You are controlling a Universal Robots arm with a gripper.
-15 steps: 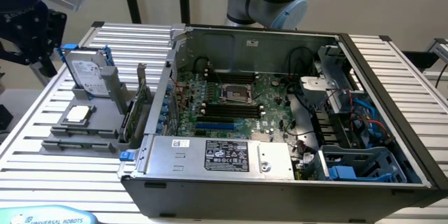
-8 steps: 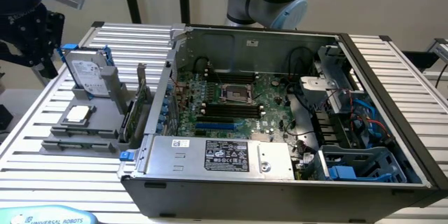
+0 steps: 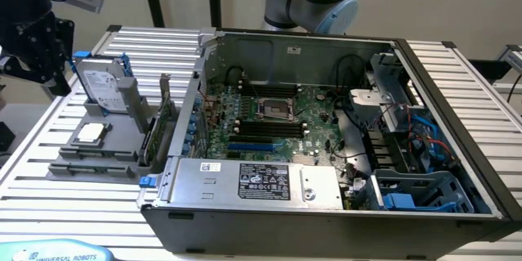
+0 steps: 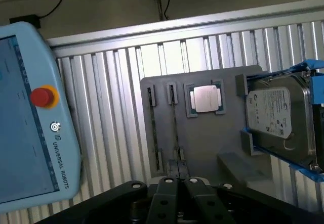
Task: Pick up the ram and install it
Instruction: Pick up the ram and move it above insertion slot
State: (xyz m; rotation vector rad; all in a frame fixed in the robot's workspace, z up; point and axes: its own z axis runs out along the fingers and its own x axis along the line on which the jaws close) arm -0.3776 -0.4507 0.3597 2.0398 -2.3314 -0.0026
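Observation:
The ram [image 3: 91,167] is a thin green stick standing on edge in the front slot of a grey holder [image 3: 114,172] at the exterior view's left. In the wrist view it shows as a thin dark line [image 4: 174,125] on the holder [image 4: 202,138]. My gripper [image 3: 51,80] hangs high above the holder's near part, in line with the ram slots and away from the hard drive. In the wrist view the gripper [image 4: 178,181] is shut, fingers together and holding nothing. The motherboard's black slots [image 3: 265,128] lie inside the open computer case [image 3: 326,212].
The holder also carries a hard drive [image 3: 104,90] in a blue frame, a square silver processor [image 3: 90,132] and an upright green expansion card [image 3: 163,120] beside the case wall. A teach pendant [image 4: 30,123] lies on the ribbed table. Cables and drive cages crowd the case's right side.

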